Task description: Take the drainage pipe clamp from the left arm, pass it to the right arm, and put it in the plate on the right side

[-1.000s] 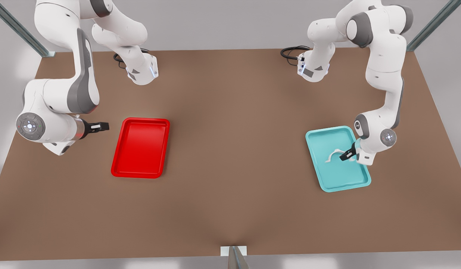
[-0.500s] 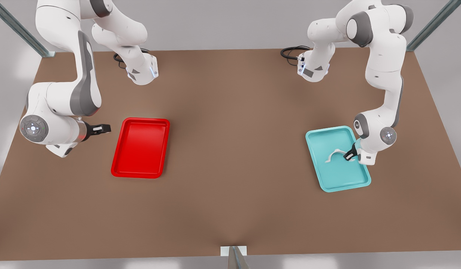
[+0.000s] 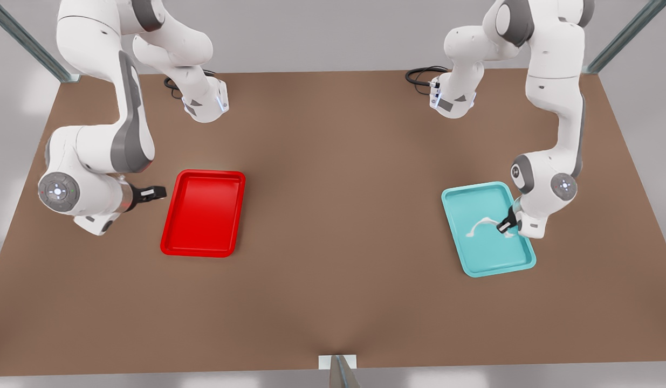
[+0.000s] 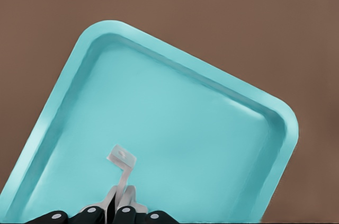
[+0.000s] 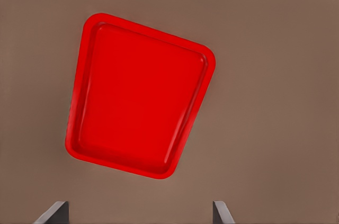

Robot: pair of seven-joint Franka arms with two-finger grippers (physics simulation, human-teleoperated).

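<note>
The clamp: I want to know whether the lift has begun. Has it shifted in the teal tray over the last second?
Yes, slightly. The clamp has moved toward the teal tray's far rim, gripped by the left hand.

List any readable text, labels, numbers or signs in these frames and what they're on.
None readable.
The red plate, teal tray, drainage pipe clamp and table are unmarked.
The small white patch on the right gripper is blank.
The left gripper, shut on the clamp, carries no marking either.

Glossy red plate [image 3: 203, 213] on a matt brown table [image 3: 333, 178].
</note>
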